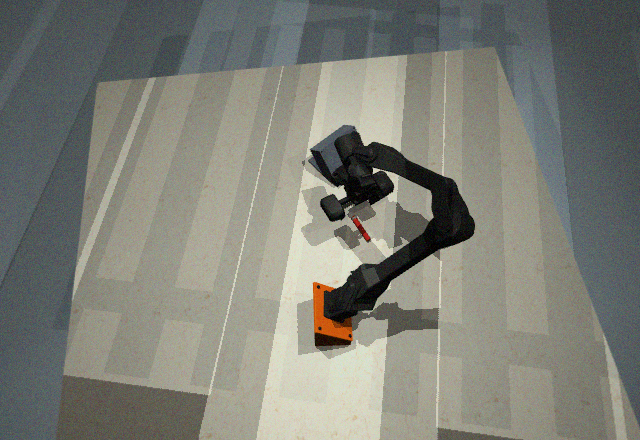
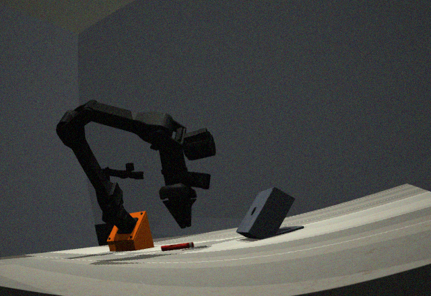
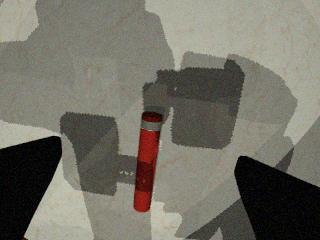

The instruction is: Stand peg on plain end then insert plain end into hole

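A red peg point(image 1: 361, 229) point(image 2: 176, 246) point(image 3: 144, 172) lies on its side on the table. Its white band point(image 2: 190, 245) point(image 3: 151, 125) is at the end toward the panel; the plain end points toward the robot base. My gripper point(image 2: 186, 226) point(image 3: 150, 158) is open and empty, pointing down above the peg. In the wrist view the peg lies between the two widely spread fingertips, well below them. The grey sloped panel point(image 1: 327, 155) point(image 2: 269, 212) stands beyond the peg. Its dark hole point(image 2: 253, 210) shows in the exterior view; the arm hides it in the top view.
The orange base block point(image 1: 332, 329) point(image 2: 142, 233) carries the arm at the near side of the peg. The arm bends out to the right in the top view, and its wrist partly overlaps the panel there. Shadows fall around the peg on the table point(image 1: 170, 249).
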You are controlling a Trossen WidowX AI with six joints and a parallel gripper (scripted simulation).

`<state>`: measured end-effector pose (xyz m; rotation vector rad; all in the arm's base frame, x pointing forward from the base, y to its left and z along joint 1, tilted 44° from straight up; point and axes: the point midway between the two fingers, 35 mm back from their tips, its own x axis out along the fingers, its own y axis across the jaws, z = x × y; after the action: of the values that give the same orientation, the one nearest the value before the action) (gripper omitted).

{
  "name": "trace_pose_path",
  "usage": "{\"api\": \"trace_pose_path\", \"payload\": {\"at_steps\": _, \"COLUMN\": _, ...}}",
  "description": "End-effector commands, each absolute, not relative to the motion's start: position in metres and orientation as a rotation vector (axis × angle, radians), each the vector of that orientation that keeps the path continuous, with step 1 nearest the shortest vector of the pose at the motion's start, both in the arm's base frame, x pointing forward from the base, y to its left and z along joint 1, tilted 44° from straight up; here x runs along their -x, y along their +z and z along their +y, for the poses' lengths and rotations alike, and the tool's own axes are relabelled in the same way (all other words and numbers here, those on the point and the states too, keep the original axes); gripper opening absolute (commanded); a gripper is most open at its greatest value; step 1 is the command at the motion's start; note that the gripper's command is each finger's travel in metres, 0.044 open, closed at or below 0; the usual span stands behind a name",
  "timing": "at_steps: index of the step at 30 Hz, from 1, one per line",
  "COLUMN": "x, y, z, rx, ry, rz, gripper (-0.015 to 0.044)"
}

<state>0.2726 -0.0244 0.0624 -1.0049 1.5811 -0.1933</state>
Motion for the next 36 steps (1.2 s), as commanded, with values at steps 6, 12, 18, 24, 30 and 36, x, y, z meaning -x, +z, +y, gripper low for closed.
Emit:
{"api": "trace_pose_path", "payload": {"at_steps": 6, "x": -0.273, "y": 0.051, "z": -0.036, "rx": 1.011, "ry": -0.193, "rz": 1.585, "gripper": 0.0440}}
{"api": "trace_pose_path", "payload": {"at_steps": 12, "x": -0.273, "y": 0.045, "z": -0.043, "rx": 1.012, "ry": -0.194, "rz": 1.585, "gripper": 0.0440}}
{"api": "trace_pose_path", "payload": {"at_steps": 18, "x": -0.273, "y": 0.038, "z": -0.050, "rx": 1.013, "ry": -0.196, "rz": 1.585, "gripper": 0.0440}}
{"api": "trace_pose_path", "payload": {"at_steps": 24, "x": -0.272, "y": 0.032, "z": -0.057, "rx": 1.015, "ry": -0.198, "rz": 1.585, "gripper": 0.0440}}
{"api": "trace_pose_path", "payload": {"at_steps": 30, "x": -0.272, "y": 0.029, "z": -0.060, "rx": 1.015, "ry": -0.199, "rz": 1.585, "gripper": 0.0387}}
{"api": "trace_pose_path", "payload": {"at_steps": 36, "x": -0.272, "y": 0.029, "z": -0.060, "rx": 1.015, "ry": -0.199, "rz": 1.585, "gripper": 0.0230}}
